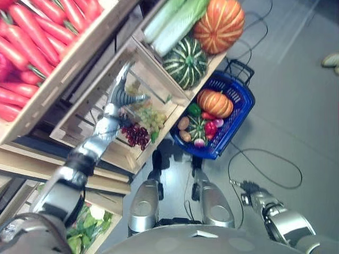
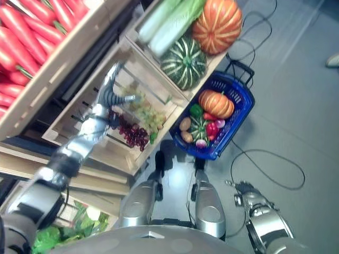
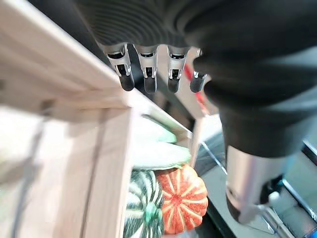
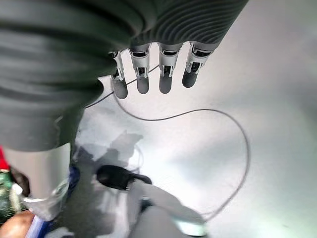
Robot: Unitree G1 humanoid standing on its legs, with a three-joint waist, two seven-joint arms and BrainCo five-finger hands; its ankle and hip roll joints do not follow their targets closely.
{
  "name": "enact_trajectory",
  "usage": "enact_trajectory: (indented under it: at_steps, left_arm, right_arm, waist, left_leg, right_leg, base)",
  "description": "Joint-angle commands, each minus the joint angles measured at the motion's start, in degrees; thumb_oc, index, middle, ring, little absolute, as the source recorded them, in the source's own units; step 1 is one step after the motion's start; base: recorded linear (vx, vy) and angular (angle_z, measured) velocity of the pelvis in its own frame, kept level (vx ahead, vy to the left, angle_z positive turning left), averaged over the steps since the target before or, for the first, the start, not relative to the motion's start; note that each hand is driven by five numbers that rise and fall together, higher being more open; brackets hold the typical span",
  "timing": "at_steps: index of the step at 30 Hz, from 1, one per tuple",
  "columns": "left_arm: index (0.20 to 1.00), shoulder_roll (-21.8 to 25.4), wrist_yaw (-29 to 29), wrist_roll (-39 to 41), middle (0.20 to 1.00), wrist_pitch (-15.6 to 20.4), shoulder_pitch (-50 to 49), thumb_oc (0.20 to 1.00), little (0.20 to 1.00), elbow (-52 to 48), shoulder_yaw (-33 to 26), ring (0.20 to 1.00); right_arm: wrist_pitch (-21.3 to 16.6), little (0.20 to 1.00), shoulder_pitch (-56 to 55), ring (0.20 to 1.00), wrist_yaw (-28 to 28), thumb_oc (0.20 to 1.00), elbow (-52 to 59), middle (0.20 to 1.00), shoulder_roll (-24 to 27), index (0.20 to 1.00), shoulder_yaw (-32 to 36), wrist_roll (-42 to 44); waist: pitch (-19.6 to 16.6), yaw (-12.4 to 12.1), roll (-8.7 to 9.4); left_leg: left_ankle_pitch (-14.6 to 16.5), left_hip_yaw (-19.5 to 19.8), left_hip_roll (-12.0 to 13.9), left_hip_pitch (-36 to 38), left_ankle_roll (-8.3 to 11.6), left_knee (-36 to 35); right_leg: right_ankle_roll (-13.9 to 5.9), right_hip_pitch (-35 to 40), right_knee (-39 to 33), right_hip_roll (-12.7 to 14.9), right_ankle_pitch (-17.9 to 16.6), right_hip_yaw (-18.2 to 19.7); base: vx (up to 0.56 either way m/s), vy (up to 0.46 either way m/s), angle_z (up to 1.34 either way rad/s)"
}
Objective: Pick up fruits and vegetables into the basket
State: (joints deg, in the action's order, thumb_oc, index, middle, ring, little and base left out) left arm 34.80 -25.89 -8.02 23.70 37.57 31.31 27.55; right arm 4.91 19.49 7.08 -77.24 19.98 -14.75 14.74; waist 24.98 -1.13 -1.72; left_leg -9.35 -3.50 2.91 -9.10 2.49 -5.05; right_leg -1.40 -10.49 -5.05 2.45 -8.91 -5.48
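Observation:
My left hand point(image 1: 122, 94) reaches into a slatted wooden crate point(image 1: 79, 114), fingers straight and holding nothing; it hovers just above the green grapes point(image 1: 151, 119) and the dark red grapes point(image 1: 136, 135). In the left wrist view its fingers point(image 3: 148, 72) point past the crate's edge point(image 3: 74, 94). The blue basket point(image 1: 241, 90) stands on the floor beside the crate. It holds an orange pumpkin point(image 1: 214, 103), a small striped squash point(image 1: 197, 127), peppers and potatoes. My right hand point(image 1: 249, 188) hangs low over the floor, its fingers point(image 4: 166, 74) relaxed and empty.
The crate above holds a green striped squash point(image 1: 185, 62), an orange pumpkin point(image 1: 219, 24) and pale cabbage point(image 1: 172, 18). Long red peppers fill the bin at upper left. Leafy greens point(image 1: 85, 227) lie at lower left. A person's shoe point(image 1: 331, 60) stands on the grey floor at right.

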Motion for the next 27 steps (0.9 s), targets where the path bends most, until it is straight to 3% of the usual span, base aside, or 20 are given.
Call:
enact_trajectory:
  at_steps: [1,9,13,20,27]
  left_arm:
    - [1.000,4.6,-6.0,-10.2,1.000,-0.3,10.6,1.000,1.000,4.8,4.5,1.000]
    - [1.000,7.5,-8.3,-22.3,1.000,-1.8,25.9,1.000,1.000,14.2,17.1,1.000]
    - [1.000,7.4,-7.8,-24.6,1.000,-2.2,28.1,1.000,1.000,15.6,20.1,1.000]
    - [1.000,7.0,-3.3,-27.9,1.000,-1.7,30.8,1.000,1.000,19.5,23.7,1.000]
    - [1.000,6.6,-1.5,-28.7,1.000,-0.3,28.8,1.000,1.000,19.9,23.7,1.000]
  right_arm:
    - [0.7,1.000,2.4,1.000,1.0,1.000,0.8,1.000,2.5,1.000,-2.8,2.3]
    - [2.7,1.000,10.3,1.000,-0.5,1.000,0.2,1.000,5.6,1.000,-4.7,1.8]
    - [2.9,1.000,11.7,1.000,-0.6,1.000,-0.5,1.000,6.1,1.000,-4.6,1.5]
    - [3.6,1.000,13.9,1.000,-0.4,1.000,-0.8,1.000,6.3,1.000,-5.1,1.6]
    - [3.9,1.000,14.7,1.000,0.0,1.000,-1.1,1.000,6.0,1.000,-4.6,1.4]
  waist:
    - [1.6,1.4,0.68]
    - [4.8,3.9,0.83]
    - [4.8,4.4,0.67]
    - [4.8,5.0,0.64]
    - [4.8,4.7,0.36]
  left_leg:
    - [7.1,1.5,-0.6,-3.6,0.46,5.1]
    - [7.6,0.0,-1.2,-9.0,0.90,10.5]
    - [8.4,-0.1,-1.6,-11.1,0.77,13.2]
    - [9.4,-0.4,-2.0,-14.9,0.77,17.1]
    - [9.5,-0.1,-2.2,-14.8,0.75,17.0]
  right_leg:
    - [-3.50,-3.1,7.7,1.3,6.2,0.1]
    - [-3.18,-9.1,12.6,1.6,6.7,-0.1]
    - [-2.97,-11.3,14.8,1.8,7.3,-0.1]
    - [-2.84,-15.1,18.2,2.0,8.3,0.1]
    - [-2.91,-15.6,18.9,2.0,8.6,0.2]
  base:
    - [-0.09,0.053,-0.09]
    - [-0.08,0.074,-0.09]
    - [-0.03,0.043,-0.14]
    - [-0.03,0.020,0.02]
    - [-0.01,-0.001,0.02]
